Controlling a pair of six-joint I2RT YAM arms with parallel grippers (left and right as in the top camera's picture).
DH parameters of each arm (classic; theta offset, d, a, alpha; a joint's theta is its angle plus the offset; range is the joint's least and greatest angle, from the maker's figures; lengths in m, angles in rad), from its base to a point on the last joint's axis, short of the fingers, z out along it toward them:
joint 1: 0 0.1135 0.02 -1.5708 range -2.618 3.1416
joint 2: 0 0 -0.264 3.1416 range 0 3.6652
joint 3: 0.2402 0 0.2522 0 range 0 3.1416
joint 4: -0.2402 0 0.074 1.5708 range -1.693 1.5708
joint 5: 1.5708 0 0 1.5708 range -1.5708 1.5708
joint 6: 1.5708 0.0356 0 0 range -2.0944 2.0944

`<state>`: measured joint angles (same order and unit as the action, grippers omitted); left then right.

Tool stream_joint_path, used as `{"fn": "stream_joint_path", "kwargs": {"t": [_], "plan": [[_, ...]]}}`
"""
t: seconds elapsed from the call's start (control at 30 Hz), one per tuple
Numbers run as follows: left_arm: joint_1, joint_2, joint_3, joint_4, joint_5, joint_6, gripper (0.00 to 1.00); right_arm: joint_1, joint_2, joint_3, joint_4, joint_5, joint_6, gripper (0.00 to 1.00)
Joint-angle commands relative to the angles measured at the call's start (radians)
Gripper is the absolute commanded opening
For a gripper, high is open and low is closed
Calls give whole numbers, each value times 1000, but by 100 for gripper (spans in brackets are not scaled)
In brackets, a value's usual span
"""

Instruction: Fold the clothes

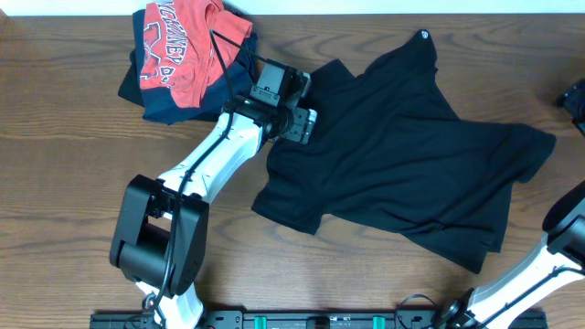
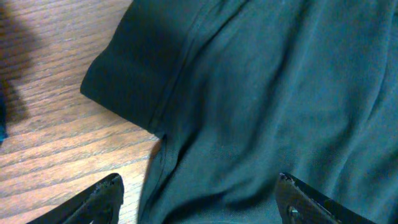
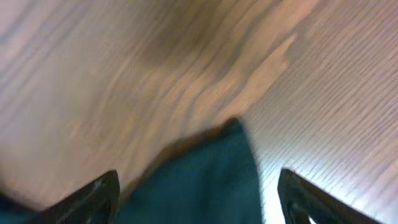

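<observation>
The black T-shirt lies loosely spread and wrinkled across the middle and right of the wooden table, with a small white emblem at its far edge. My left gripper hovers over the shirt's left side. In the left wrist view it is open over the black fabric, beside a sleeve seam and hem. My right gripper is open, with a corner of the black cloth below it, over bare wood. In the overhead view both arms show.
A red shirt with white lettering lies bunched on a dark navy garment at the far left, just behind my left arm. My right gripper shows at the right edge. Bare wood lies left of the shirt.
</observation>
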<state>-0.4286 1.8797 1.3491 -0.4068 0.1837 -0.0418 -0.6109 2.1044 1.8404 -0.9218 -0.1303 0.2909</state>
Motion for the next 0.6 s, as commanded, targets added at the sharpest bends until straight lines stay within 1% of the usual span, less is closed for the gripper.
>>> {"fn": "stream_joint_path", "kwargs": {"t": [0.0, 0.1, 0.2, 0.27, 0.43, 0.57], "plan": [[2, 12, 0, 6, -16, -24, 79, 35, -46, 90, -151, -177, -50, 79], [13, 9, 3, 4, -16, -36, 80, 75, -67, 95, -304, -231, -98, 77], [39, 7, 9, 4, -12, -92, 80, 132, -76, 93, -429, -208, -154, 74], [60, 5, 14, -3, -12, -125, 80, 180, -89, 80, -481, -180, -177, 72], [103, -6, 17, -49, 15, -141, 80, 291, -188, -5, -502, -128, -176, 72], [118, -7, 16, -86, 14, -140, 80, 355, -338, -154, -476, -78, -138, 72]]}}
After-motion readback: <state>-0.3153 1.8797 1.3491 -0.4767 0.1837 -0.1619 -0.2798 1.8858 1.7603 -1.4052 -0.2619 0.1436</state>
